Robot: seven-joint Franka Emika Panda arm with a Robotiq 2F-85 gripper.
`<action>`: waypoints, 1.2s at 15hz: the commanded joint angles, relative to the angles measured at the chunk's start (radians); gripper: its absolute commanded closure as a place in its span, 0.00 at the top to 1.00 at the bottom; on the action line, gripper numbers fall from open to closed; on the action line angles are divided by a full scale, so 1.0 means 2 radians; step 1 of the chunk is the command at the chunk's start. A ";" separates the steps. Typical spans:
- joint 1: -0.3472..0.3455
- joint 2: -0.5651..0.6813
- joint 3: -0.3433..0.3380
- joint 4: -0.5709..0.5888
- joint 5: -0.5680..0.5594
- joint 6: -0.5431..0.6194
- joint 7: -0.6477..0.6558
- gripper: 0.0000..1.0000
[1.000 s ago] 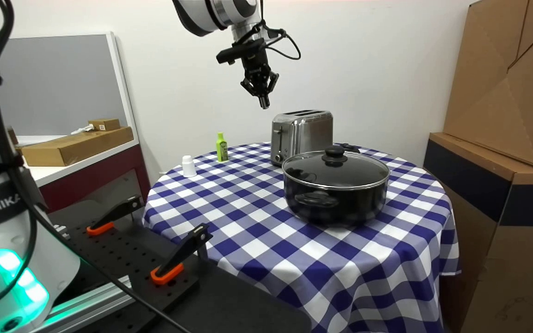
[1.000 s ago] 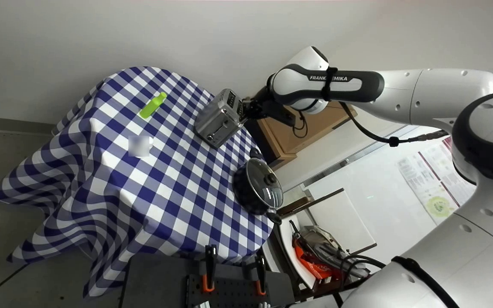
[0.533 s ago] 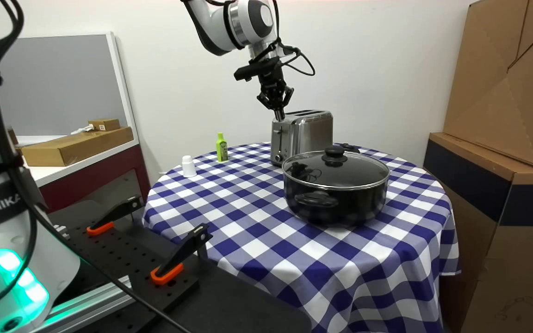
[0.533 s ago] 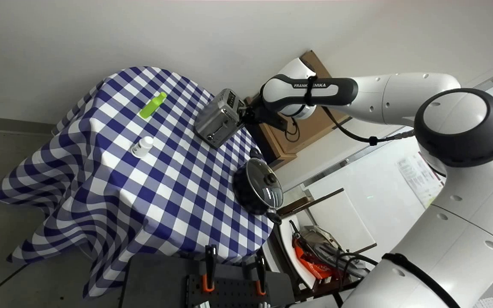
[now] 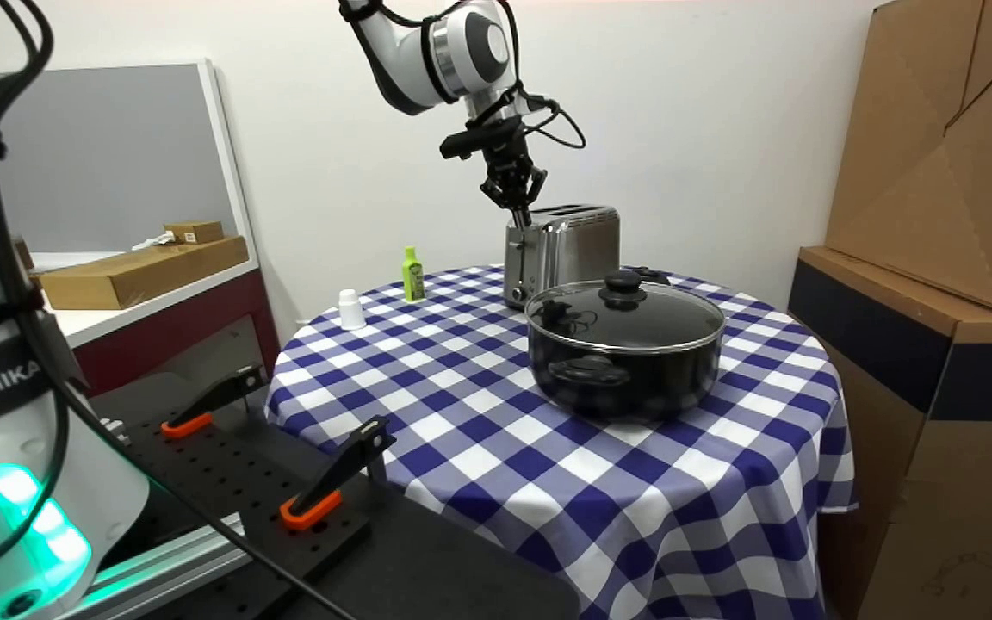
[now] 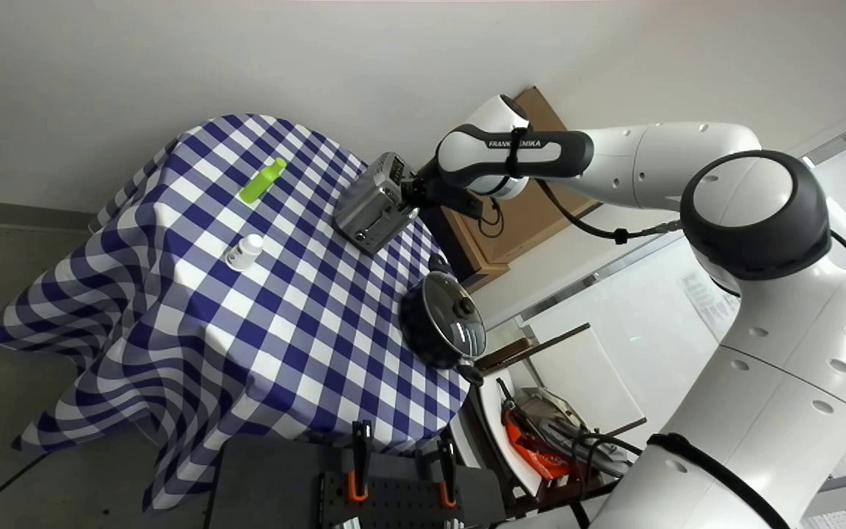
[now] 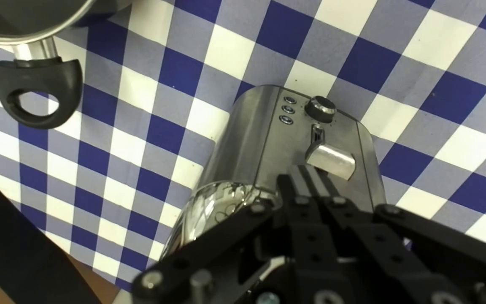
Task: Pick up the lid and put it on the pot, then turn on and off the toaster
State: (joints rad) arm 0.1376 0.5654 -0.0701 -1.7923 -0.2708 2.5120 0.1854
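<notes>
The glass lid point(image 5: 664, 319) with its black knob sits on the black pot point(image 5: 634, 387); they also show in an exterior view as lid point(image 6: 441, 312) and pot point(image 6: 419, 334). The silver toaster point(image 5: 582, 254) stands behind the pot; it also shows in an exterior view point(image 6: 368, 209) and the wrist view point(image 7: 241, 143). Its lever point(image 7: 331, 160) is near the upper part of its control face. My gripper point(image 7: 307, 169) is shut and empty, pointing down at that face, its fingertips right beside the lever. I cannot tell whether they touch it. The gripper also shows in both exterior views point(image 5: 521, 220) point(image 6: 410, 192).
A green bottle point(image 5: 412, 277) and a small white container point(image 5: 351, 312) stand on the checkered table. A pot handle point(image 7: 36, 95) sticks out towards the toaster. Clamps point(image 5: 337, 469) sit on the near black board. Cardboard boxes point(image 5: 935, 172) stand beside the table.
In an exterior view my gripper has moved down and right to the toaster's control face, slowing in the last half second. It stays shut. The lid, pot and toaster have not moved.
</notes>
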 commanded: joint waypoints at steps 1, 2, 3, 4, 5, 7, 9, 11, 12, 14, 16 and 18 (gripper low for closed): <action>0.011 0.019 -0.007 0.020 -0.006 0.003 0.008 0.00; 0.012 0.023 -0.008 0.022 -0.007 0.005 0.009 0.00; 0.013 0.026 -0.008 0.025 -0.007 0.006 0.007 0.00; 0.014 0.030 -0.008 0.028 -0.008 0.006 0.007 0.00; 0.014 0.034 -0.009 0.032 -0.008 0.006 0.006 0.00; 0.015 0.044 -0.009 0.040 -0.009 0.005 0.005 0.00; 0.017 0.056 -0.009 0.048 -0.009 0.005 0.003 0.00; 0.020 0.067 -0.009 0.056 -0.009 0.003 0.001 0.00; 0.021 0.072 -0.008 0.058 -0.008 0.003 0.001 0.00; 0.023 0.081 -0.009 0.062 -0.008 0.003 0.001 0.00; 0.023 0.090 -0.011 0.064 -0.008 0.005 0.001 0.00; 0.021 0.101 -0.013 0.065 -0.006 0.006 0.001 0.00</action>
State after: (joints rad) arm 0.1693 0.7083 -0.0750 -1.6967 -0.2708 2.5125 0.1843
